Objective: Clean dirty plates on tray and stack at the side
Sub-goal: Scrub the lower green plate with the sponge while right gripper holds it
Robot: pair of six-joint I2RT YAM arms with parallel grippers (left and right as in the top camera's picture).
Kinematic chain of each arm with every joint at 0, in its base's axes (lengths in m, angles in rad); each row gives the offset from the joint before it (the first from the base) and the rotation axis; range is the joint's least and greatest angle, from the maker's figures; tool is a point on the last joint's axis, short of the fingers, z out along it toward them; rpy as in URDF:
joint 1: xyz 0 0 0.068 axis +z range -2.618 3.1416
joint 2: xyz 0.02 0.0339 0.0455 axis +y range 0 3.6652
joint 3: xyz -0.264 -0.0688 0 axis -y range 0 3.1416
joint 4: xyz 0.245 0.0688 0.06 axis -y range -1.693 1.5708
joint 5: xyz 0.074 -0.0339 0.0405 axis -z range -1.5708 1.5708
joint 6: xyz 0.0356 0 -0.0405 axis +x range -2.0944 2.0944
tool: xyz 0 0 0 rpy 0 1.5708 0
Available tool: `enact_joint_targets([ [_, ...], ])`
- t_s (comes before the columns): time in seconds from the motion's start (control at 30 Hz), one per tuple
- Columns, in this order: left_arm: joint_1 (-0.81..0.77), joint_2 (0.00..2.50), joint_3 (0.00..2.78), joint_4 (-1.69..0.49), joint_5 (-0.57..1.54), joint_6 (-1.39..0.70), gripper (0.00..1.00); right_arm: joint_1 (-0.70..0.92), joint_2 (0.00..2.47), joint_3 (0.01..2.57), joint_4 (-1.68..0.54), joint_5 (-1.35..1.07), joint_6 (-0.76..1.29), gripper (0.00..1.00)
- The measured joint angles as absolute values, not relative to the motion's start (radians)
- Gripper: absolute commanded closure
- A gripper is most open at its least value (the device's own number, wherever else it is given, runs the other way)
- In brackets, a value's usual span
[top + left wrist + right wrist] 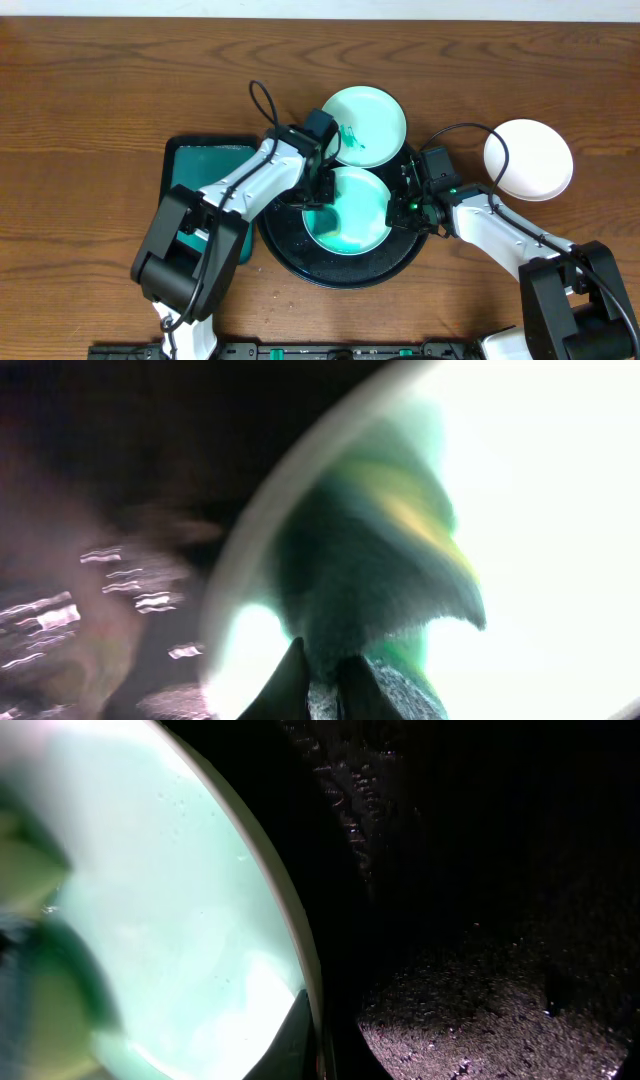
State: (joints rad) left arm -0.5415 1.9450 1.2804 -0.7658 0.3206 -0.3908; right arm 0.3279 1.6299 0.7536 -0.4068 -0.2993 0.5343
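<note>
Table [90, 120]: brown wood, carrying everything I see.
Sponge tray [205, 160]: dark green rectangle on the left of the table, partly under my left arm.
Left claw [322, 190]: clenched on the sponge [380, 590], over the left edge of the near plate. My left wrist view shows the two dark fingers pinching the green and yellow sponge against the plate's surface, though that view is blurred.
Tray [300, 262]: big round black pan in the middle, its floor glistening wet.
Near plate [355, 215]: mint green, lying inside the tray toward its far side. Its left part is tinted a deeper teal.
Far plate [375, 115]: mint green, just beyond the near plate and overlapping the tray's far rim. I cannot tell whether it rests on that rim. It has teal smears on its near left part.
Right claw [405, 205]: clenched on the right rim of the near plate; my right wrist view shows a finger at that rim.
White plate [528, 160]: alone on the table, off to the right of the tray.
</note>
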Motion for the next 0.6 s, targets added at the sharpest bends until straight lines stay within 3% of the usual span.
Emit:
enact_joint_targets([
  [0.6,-0.65,1.993,1.219,-0.434,0.659,-0.439,0.93,0.326,1.629,0.755,-0.428,-0.296,0.535,0.99],
])
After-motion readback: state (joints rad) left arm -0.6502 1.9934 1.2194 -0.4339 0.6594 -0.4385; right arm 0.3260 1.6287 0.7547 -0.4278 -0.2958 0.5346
